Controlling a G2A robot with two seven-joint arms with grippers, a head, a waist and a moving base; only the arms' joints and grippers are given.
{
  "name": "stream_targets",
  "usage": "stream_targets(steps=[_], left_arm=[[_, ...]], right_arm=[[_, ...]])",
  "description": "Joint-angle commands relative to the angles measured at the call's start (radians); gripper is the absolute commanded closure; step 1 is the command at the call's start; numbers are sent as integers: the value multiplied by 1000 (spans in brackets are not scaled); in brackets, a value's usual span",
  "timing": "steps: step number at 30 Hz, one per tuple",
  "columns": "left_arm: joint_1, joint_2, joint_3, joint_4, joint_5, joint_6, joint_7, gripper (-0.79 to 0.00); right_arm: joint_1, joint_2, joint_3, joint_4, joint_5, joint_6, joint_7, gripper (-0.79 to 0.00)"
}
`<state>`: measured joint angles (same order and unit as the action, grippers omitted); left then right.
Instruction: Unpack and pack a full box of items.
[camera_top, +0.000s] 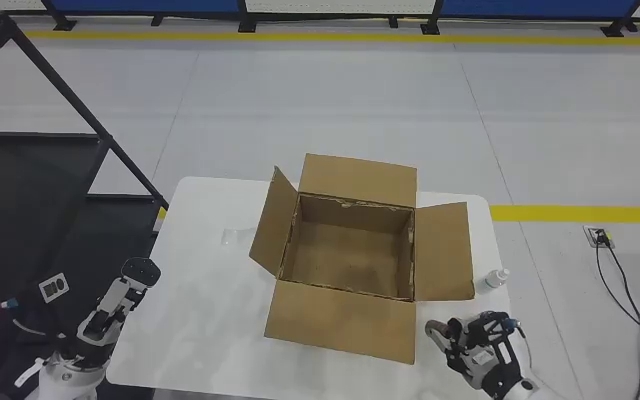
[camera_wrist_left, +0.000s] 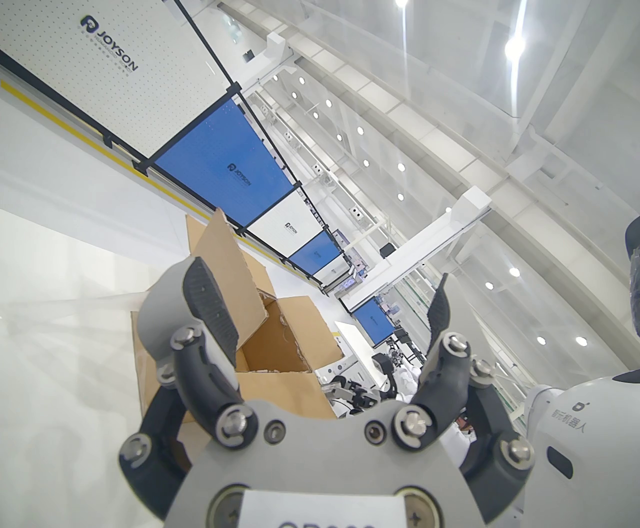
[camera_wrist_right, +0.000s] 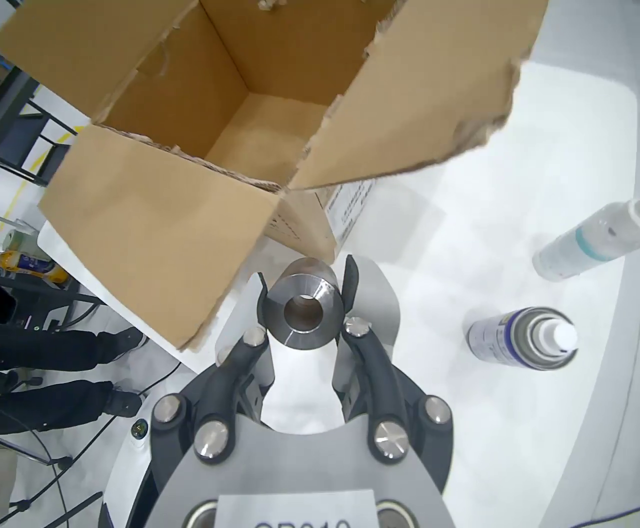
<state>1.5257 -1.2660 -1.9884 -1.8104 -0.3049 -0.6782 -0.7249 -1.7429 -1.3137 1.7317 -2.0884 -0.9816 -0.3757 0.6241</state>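
While held at the white table's (camera_top: 210, 300) near right corner, right gripper (camera_wrist_right: 306, 274): clamped on a hollow steel cylinder (camera_wrist_right: 304, 312).
Left gripper (camera_wrist_left: 320, 285): spread wide, beside the left edge.
Brown cardboard box (camera_top: 345, 320): mid-table, flaps opened.
Blue-and-white spray can (camera_wrist_right: 520, 340), white plastic bottle (camera_wrist_right: 580, 250): right of box.

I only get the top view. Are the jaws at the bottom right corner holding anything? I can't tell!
Observer: Yes. The right wrist view shows the right gripper shut on a metal cylinder with a hole through its middle.
Operator: Cool! And the other one?
Observer: The left gripper has its jaws wide apart, with nothing between them.
Operator: Is anything else close to the arm with the cylinder?
Observer: A spray can with a white nozzle stands close to that gripper, and a white bottle with a teal band is just beyond it.
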Motion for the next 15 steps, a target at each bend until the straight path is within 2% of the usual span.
stream_targets(steps=[1, 7, 15], left_arm=[[0, 0, 0, 0, 0, 0, 0, -785], [0, 0, 0, 0, 0, 0, 0, -785], [0, 0, 0, 0, 0, 0, 0, -785]], right_arm=[[37, 3, -4, 57, 11, 13, 46, 0], [149, 13, -17, 198, 30, 70, 149, 0], [223, 23, -54, 250, -26, 156, 247, 0]])
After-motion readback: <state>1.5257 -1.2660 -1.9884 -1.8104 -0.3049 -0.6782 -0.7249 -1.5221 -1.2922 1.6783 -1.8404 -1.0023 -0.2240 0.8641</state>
